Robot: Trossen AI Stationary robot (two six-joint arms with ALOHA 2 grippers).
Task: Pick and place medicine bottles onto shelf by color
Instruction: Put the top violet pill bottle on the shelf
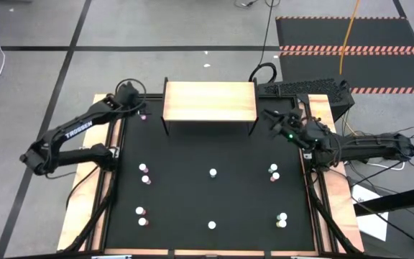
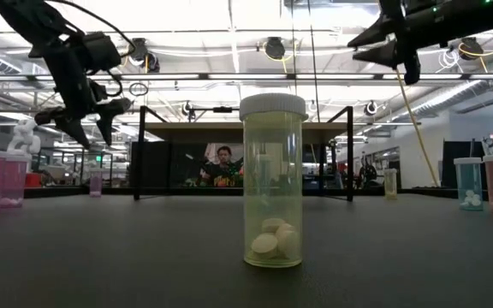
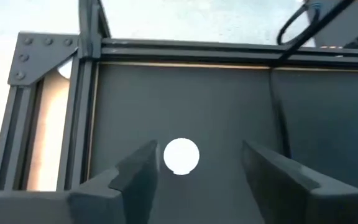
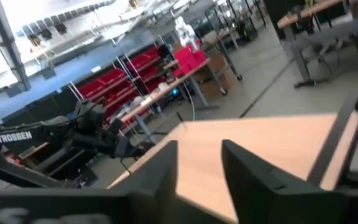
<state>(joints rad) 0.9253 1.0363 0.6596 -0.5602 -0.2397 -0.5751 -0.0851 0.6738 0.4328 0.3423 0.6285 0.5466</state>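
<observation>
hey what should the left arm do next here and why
Probably lower the left gripper straight down. Its fingers stand open on either side of a white-capped bottle on the black mat, near the table's far left corner beside the bare shelf, and nothing is gripped yet.

A: What carries everything here?

B: A black mat (image 1: 214,198) framed by pale wooden side strips (image 1: 85,194). The shelf (image 1: 209,101), a light-wood board on thin black legs, stands on the mat at its far edge.

A: And around the shelf?

B: Small white-capped medicine bottles (image 1: 144,173) stand on the mat, all on the near side of the shelf except one pink bottle (image 1: 143,116) just beside the shelf's left end and a yellowish one beside its right end. Pairs stand toward both sides, and two single bottles stand in line with the shelf's middle, one behind the other; the nearer one (image 2: 272,180) is clear yellowish with white tablets inside.

A: Anything on the shelf's board?

B: Nothing shows on it.
</observation>
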